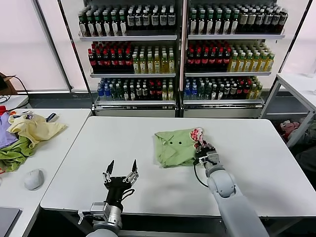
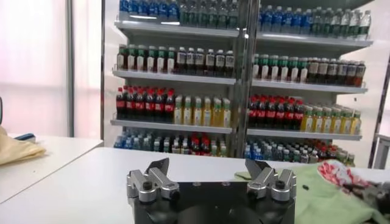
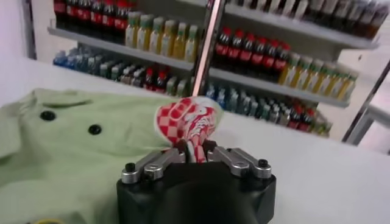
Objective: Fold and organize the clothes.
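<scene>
Because the right end effector (image 3: 194, 159) has its fingers pinched on the red-and-white printed edge of the T-shirt (image 1: 174, 147), the rest of the garment spreads away from it toward the robot's left across the table (image 1: 256, 148). Any fold would likely carry that edge leftward over the green body. The left end effector (image 1: 122, 169) hovers spread wide and empty, well apart from the shirt, nearer the table's front edge.

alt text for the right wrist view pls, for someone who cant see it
The right pincer is closed on a red-and-white checked fold of a light green T-shirt lying on a white table. Two dark buttons show on the shirt, and shelves of bottled drinks fill the background.
</scene>
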